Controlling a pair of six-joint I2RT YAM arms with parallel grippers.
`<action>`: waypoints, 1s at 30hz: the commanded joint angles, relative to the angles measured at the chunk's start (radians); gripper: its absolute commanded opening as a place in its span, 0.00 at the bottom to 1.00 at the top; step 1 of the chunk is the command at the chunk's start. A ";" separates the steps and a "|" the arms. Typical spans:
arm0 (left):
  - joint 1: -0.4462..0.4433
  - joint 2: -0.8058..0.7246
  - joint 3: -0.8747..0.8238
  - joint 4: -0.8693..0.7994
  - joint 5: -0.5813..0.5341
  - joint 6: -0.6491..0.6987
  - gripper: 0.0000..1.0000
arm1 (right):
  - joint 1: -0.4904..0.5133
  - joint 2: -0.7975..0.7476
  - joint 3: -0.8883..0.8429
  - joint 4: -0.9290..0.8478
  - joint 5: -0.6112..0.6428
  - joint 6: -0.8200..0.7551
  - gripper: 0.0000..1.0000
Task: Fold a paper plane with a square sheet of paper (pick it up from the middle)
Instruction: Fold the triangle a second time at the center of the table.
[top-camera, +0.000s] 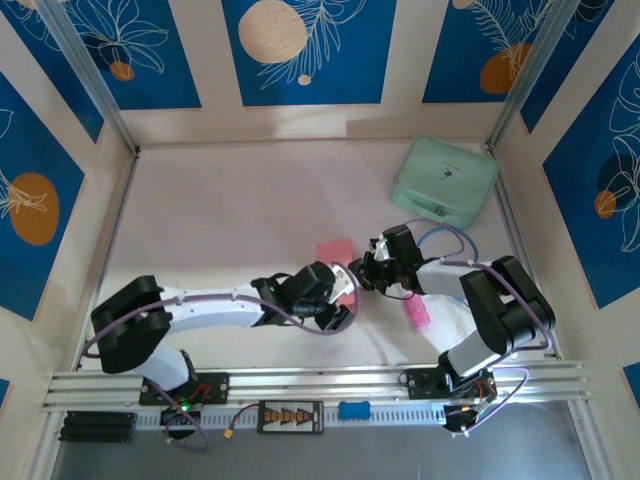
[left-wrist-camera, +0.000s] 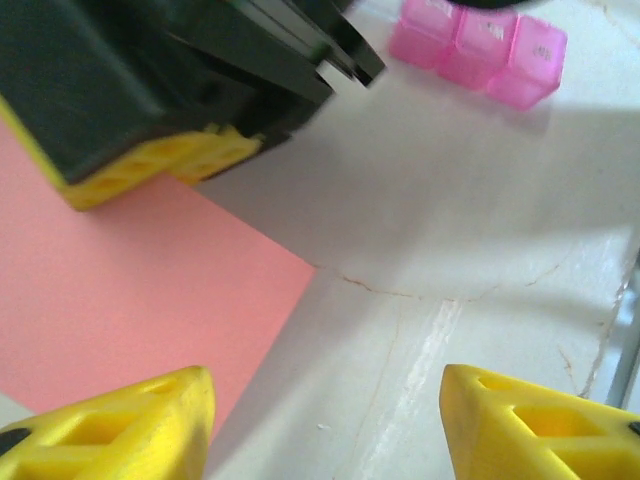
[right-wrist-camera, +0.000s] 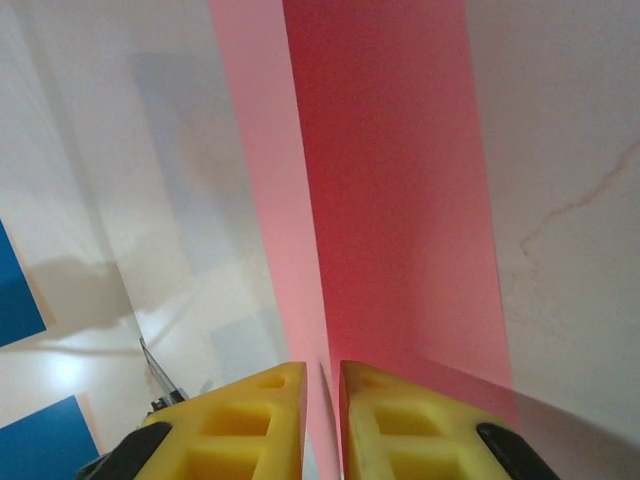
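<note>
The square sheet of paper lies mid-table between the 2 arms, one edge pinched in the near-closed jaws of the right gripper, apparently to steady it, while the left gripper hovers beside its corner, jaws spread.

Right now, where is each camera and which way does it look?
Top external: above and behind, looking down at the table; the left arm and right arm show.
Left wrist: on the left arm, looking down past its fingers at the pink paper sheet.
Right wrist: on the right arm, looking along that sheet between its jaws.
Shared: all three see the sheet.
</note>
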 joint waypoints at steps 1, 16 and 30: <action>-0.039 0.054 0.056 -0.041 -0.157 0.068 0.63 | -0.016 0.019 0.037 -0.034 -0.070 -0.044 0.18; -0.112 0.177 0.149 -0.107 -0.451 0.128 0.66 | -0.027 0.017 0.057 -0.059 -0.096 -0.059 0.18; -0.109 0.190 0.160 -0.091 -0.453 0.120 0.39 | -0.028 0.011 0.048 -0.061 -0.099 -0.059 0.19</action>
